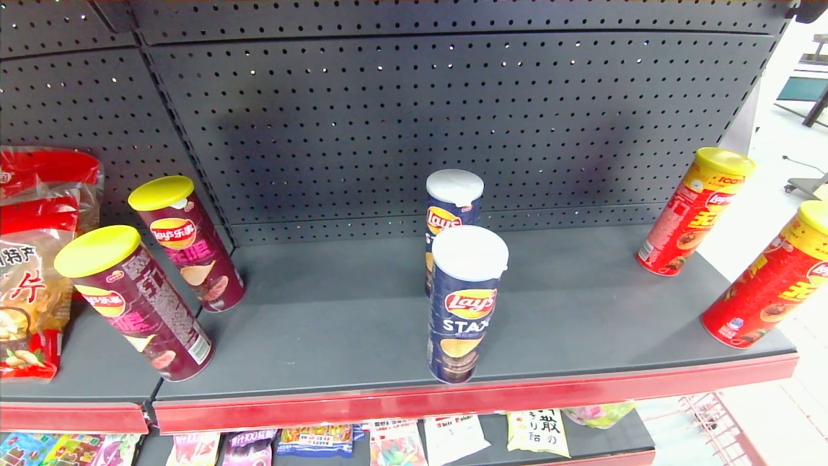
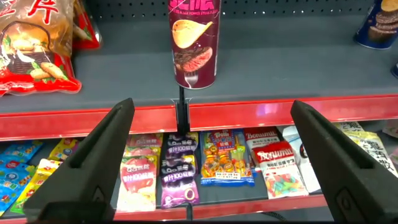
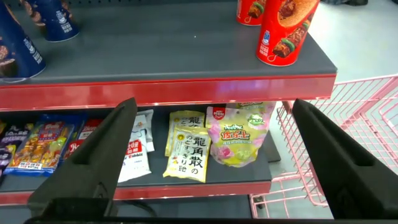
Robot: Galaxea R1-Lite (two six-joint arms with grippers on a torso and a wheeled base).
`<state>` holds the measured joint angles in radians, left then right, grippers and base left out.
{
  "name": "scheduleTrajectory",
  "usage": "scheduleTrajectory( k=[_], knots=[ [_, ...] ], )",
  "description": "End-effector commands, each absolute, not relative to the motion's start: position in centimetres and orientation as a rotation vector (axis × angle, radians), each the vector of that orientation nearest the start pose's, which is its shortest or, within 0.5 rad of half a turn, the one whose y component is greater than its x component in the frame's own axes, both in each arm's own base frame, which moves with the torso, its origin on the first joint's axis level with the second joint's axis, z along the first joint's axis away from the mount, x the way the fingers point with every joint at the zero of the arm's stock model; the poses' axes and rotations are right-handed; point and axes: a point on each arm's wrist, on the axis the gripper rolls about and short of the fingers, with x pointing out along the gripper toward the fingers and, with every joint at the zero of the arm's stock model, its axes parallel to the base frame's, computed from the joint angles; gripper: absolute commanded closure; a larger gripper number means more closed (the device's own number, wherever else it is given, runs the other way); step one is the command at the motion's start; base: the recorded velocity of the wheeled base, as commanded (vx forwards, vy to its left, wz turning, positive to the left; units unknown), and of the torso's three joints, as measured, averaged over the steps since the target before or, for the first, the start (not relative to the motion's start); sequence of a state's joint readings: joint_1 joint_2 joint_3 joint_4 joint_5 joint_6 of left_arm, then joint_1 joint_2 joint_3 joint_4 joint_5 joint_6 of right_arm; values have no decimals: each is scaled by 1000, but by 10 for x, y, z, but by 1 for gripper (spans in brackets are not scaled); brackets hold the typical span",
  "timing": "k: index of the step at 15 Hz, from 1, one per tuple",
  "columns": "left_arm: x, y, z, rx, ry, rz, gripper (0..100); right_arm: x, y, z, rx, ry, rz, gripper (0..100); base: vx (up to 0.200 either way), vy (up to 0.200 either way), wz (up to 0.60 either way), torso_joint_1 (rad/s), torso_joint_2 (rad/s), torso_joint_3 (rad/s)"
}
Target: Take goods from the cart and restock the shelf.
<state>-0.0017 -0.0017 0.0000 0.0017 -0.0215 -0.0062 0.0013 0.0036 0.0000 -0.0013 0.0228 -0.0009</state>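
On the grey shelf [image 1: 336,323] stand chip cans: two maroon ones with yellow lids [image 1: 132,301] [image 1: 187,243] at the left, two navy ones with white lids [image 1: 466,301] [image 1: 451,207] in the middle, two red ones [image 1: 695,210] [image 1: 770,278] at the right. My left gripper [image 2: 211,168] is open and empty, in front of the shelf's red edge below a maroon can [image 2: 194,40]. My right gripper [image 3: 214,168] is open and empty too, facing the lower shelf below a red can [image 3: 286,31].
Snack bags [image 1: 29,259] lean at the shelf's far left. The lower shelf holds several candy and snack packets [image 2: 227,158] [image 3: 193,152]. A pink wire cart [image 3: 348,137] stands to the right of the shelf unit. A perforated back panel [image 1: 453,116] closes the shelf behind.
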Motion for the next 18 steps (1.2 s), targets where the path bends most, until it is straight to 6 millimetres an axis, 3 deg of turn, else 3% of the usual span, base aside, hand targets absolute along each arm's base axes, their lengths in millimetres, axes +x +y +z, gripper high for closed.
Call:
scheduleTrajectory(
  k=[1,18],
  knots=[
    [-23,0,75,-8,2,-23,0,-23,0,76,-2,2,25,0,0,0,0,0,0,0],
    [-23,0,75,-6,2,-23,0,-23,1,76,-8,1,28,0,0,0,0,0,0,0]
  ],
)
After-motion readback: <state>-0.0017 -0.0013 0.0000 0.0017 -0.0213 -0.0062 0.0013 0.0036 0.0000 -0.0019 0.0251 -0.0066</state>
